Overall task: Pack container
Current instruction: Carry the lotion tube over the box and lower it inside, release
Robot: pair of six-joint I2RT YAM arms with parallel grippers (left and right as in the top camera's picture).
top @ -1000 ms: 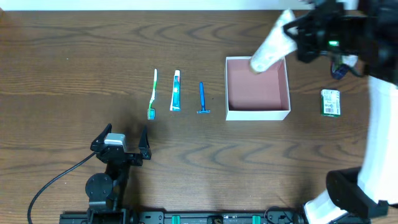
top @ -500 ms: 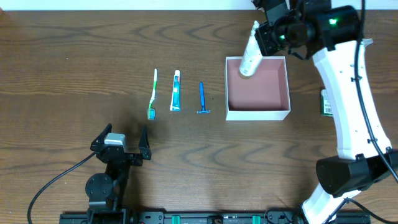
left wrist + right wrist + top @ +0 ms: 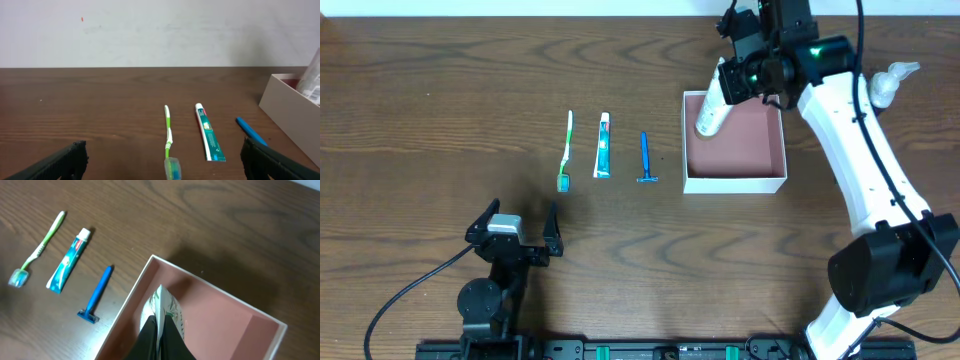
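White tube [image 3: 712, 108] above pink-lined container [image 3: 752, 150]

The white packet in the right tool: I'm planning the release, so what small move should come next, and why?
Probably lower the right tool a little before letting go. It is shut on the white packet, which hangs tilted over the far left corner of the container, close to its left wall. The pink floor beneath it is bare, so a short descent looks unobstructed.
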